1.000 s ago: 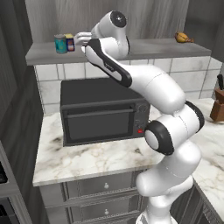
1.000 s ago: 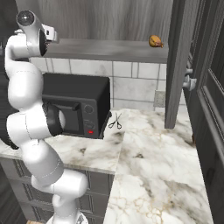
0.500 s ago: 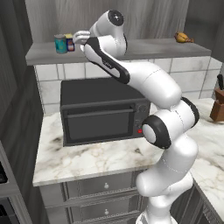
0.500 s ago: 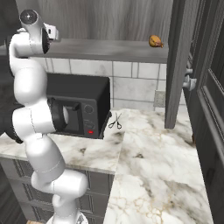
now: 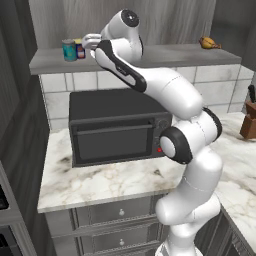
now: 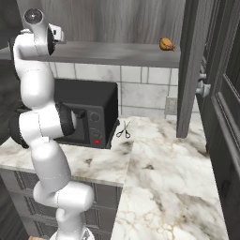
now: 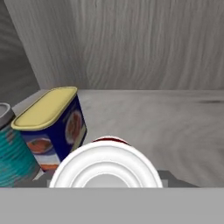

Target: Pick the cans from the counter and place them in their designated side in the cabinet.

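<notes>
The pincer (image 5: pixel 90 42) holds the red-and-white can (image 7: pixel 106 168) over the cabinet shelf (image 5: pixel 165 54), just beside the yellow-topped can (image 7: pixel 53 124) — placement under way; next, seemingly, lowering it and releasing.

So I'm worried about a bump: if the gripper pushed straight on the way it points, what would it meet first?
Probably the cabinet's grey back wall. The red can sits right at the gripper; the shelf beyond looks free, the yellow-topped can lies off to one side.
</notes>
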